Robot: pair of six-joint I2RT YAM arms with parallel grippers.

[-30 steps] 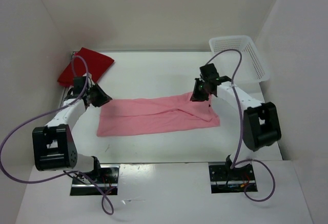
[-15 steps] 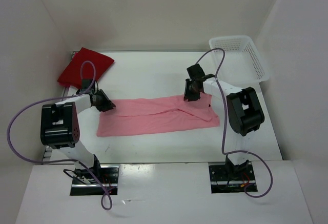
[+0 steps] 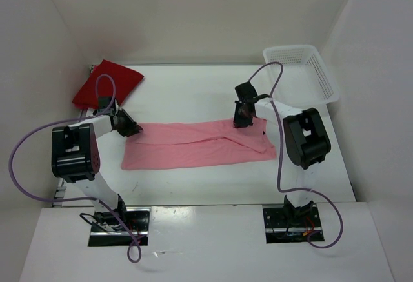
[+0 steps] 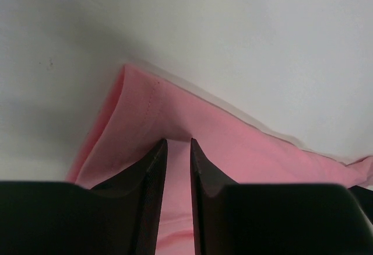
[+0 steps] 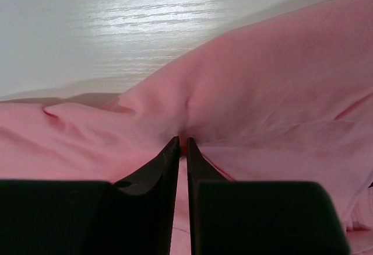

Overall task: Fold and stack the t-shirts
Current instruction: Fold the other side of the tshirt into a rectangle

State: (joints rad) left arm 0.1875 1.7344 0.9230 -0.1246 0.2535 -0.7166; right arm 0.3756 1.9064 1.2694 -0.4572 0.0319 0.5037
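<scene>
Two holds on light pink t-shirt (image 3: 193, 146), flat mid-worktop (image 3: 187, 95). Right gripper (image 3: 242, 119) jaws pinching its far edge. Left gripper (image 3: 132, 129) jaws near-together at far-left corner, grip unclear. Cloth soft, light, floppy: you grab hems and corners. Dark red t-shirt (image 3: 106, 83) folded far-left.

a spread t-shirt (image 3: 193, 145) lies flat across the middle of the table (image 3: 193, 95), running left to right. a folded t-shirt (image 3: 106, 83) sits at the far left corner, a basket (image 3: 322, 79) at the far right. the left gripper (image 3: 132, 129) is at the spread t-shirt's far left corner, the right gripper (image 3: 242, 119) on its far edge, rightward.
</scene>
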